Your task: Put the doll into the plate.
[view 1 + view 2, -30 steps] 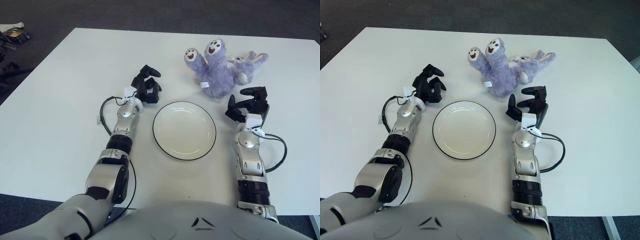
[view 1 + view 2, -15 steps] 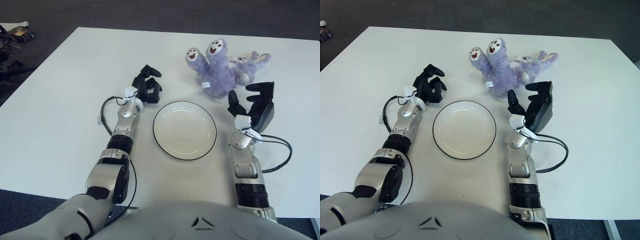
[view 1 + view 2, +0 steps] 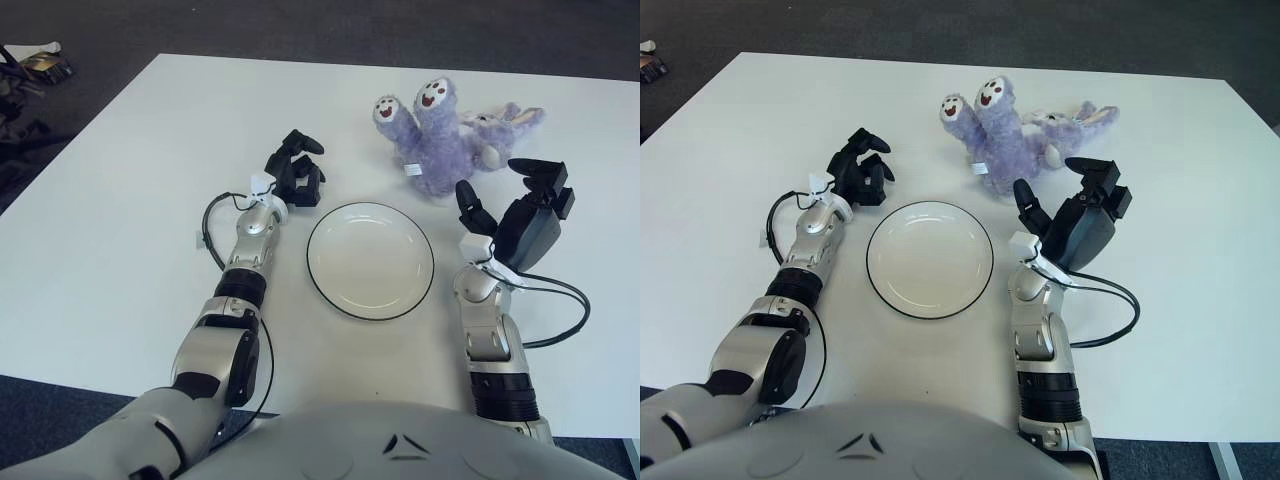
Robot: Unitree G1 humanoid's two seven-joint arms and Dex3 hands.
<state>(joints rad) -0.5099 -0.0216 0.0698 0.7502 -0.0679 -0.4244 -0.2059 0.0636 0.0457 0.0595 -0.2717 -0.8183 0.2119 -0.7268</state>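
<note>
Right hand (image 3: 515, 215) open (holding nothing) beside doll (image 3: 440, 140); left hand (image 3: 293, 168) curled beside plate (image 3: 370, 260).

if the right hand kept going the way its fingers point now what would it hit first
Hard to say: the open right hand points upward, though its exact height is unclear, so it might hit the purple plush doll or might pass the doll's right side and hit nothing.
</note>
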